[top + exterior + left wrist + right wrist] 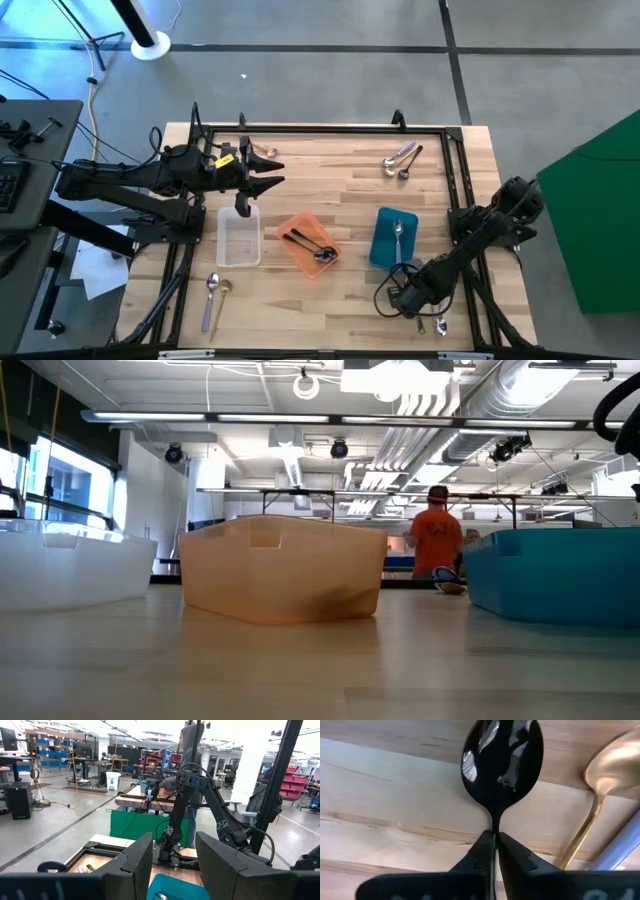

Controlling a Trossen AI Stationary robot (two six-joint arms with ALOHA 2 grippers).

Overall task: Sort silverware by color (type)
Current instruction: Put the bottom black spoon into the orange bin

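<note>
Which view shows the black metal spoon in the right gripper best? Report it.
Right wrist view: the glossy black metal spoon fills it, its neck pinched between the right gripper fingers. High view hides it under the arm; the others miss it.

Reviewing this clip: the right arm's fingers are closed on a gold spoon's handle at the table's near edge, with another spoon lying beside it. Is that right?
Not quite. The right wrist view shows the right gripper closed on a black spoon; the gold spoon is the one lying beside it. The rest holds.
</note>
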